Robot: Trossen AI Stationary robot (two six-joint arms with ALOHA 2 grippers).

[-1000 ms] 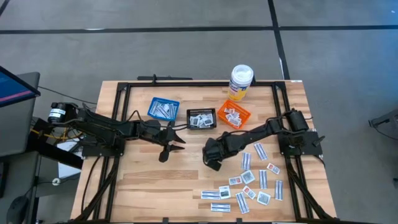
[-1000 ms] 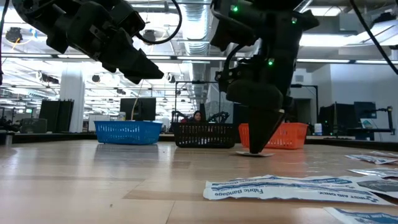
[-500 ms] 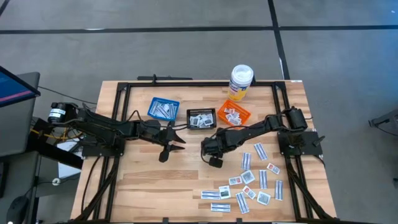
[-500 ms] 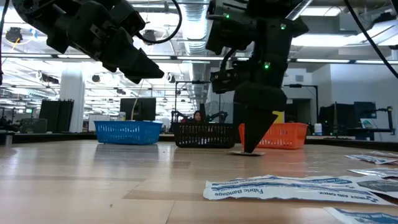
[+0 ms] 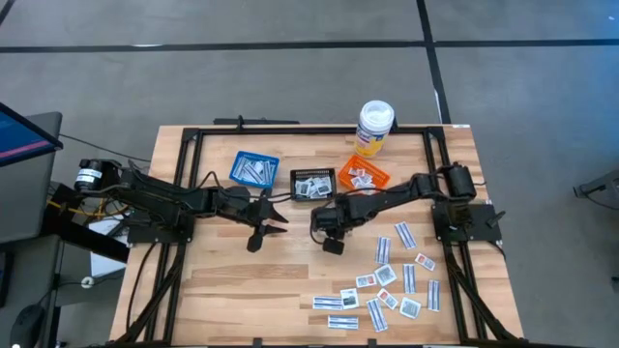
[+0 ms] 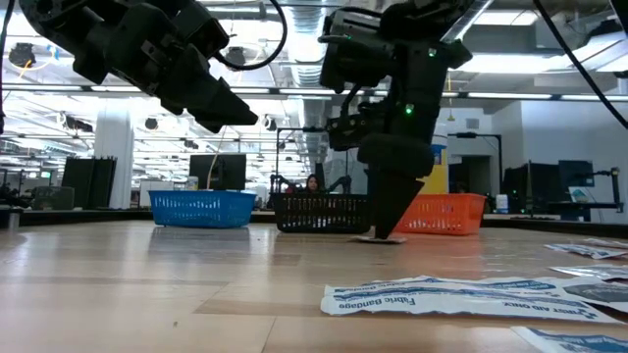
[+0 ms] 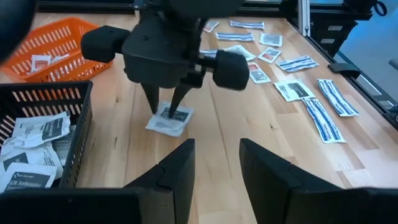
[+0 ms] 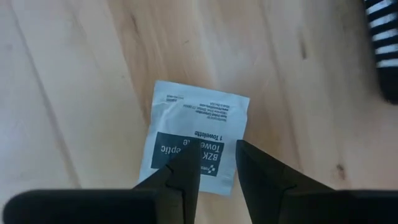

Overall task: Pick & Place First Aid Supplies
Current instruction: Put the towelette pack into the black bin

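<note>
A small square white towelette packet (image 8: 194, 138) lies flat on the wooden table, and it also shows in the left wrist view as a packet (image 7: 168, 119). My right gripper (image 8: 217, 165) stands over it at mid-table (image 5: 327, 230), pointing down with its fingers a little apart. My left gripper (image 5: 276, 215) hovers open above the table to the left, holding nothing. Many more first aid supplies (image 5: 392, 280) lie scattered at the near right. My right gripper rests both fingertips (image 8: 186, 168) on the packet's top face near one edge (image 8: 217, 182), coming from above and pointing steeply down. The packet lies flat on the table (image 6: 378, 237) under the tips, with no fold or lift showing.
A blue basket (image 5: 253, 169), a black basket (image 5: 313, 183) with packets and an orange basket (image 5: 363, 178) stand in a row at the far side. A white bottle (image 5: 374, 128) stands behind them. A black frame (image 5: 193, 145) runs round the table.
My right gripper has moved toward the table's left and slightly far, toward the black basket, and has rolled about its own axis. The packet has slid along the table with it, staying flat.
</note>
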